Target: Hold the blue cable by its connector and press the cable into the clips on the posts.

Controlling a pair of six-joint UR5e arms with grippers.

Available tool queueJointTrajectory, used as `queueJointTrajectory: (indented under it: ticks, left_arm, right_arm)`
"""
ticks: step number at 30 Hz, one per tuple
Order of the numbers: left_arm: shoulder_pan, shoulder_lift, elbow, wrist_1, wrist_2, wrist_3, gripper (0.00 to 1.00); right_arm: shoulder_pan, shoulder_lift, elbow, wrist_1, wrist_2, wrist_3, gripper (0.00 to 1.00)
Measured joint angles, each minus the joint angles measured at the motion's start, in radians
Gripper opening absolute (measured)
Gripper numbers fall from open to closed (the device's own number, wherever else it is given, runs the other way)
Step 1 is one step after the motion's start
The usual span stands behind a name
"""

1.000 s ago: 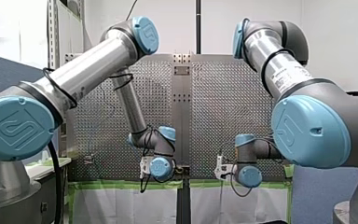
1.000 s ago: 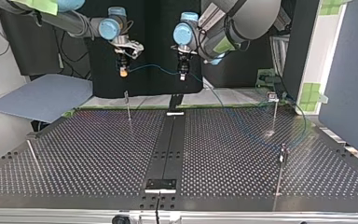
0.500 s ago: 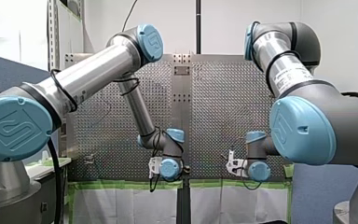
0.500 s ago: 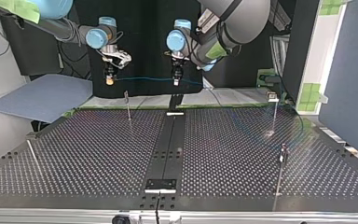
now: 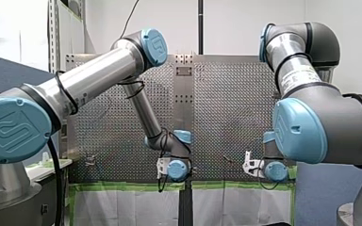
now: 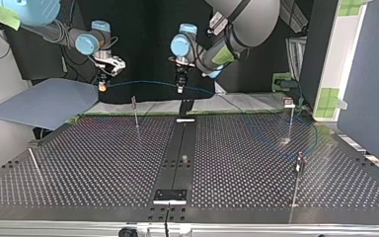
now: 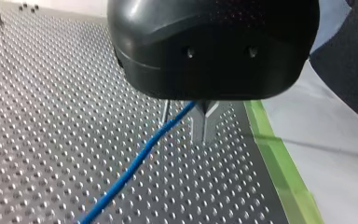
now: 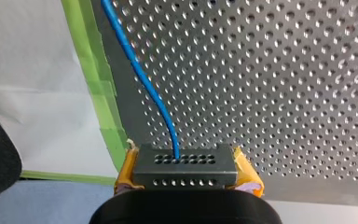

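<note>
Blue cable [image 7: 135,166] arcs midair, apparently above posts [image 6: 135,112].

- Grey perforated metal table [image 7: 51,140]: satin sheen, dimpled w/ rows of holes.
- Thin blue cable [image 8: 140,79]: smooth plastic sheath, slight gloss.
- My left gripper [image 7: 184,128]: black plastic housing, smooth & glossy; bare grey metal fingers [image 7: 204,123], matt.
- My right gripper [image 8: 185,173]: yellow-orange rubbery-looking pads [image 8: 127,165], rough at edges.
- Dark grey perforated connector block [image 8: 185,161]: matt, hard-looking.
- Green tape strip [image 8: 98,93] along table edge: matt, papery.
- Silver round arm tubes [image 5: 89,80]: brushed metal.
- Blue round joint caps [image 5: 301,136]: smooth plastic, soft shine.
- Thin upright posts [image 6: 136,112], far left in top view: bare metal.
</note>
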Motion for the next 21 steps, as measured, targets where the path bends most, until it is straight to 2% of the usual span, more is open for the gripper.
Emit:
queueJointTrajectory:
  ticks: [4,7,21]
  left_arm:
    - [-0.012,-0.02,0.021,-0.006,0.0,-0.001,0.0]
    - [-0.021,-0.038,0.044,-0.014,-0.001,-0.003,0.0]
    - [-0.043,-0.076,0.175,-0.07,0.001,-0.017,0.0]
  right_arm:
    - [-0.029,0.0,-0.023,0.013,-0.008,0.002,0.0]
    - [-0.04,0.0,-0.04,0.022,-0.013,0.006,0.0]
    - [-0.063,0.002,-0.091,0.037,-0.072,0.012,0.0]
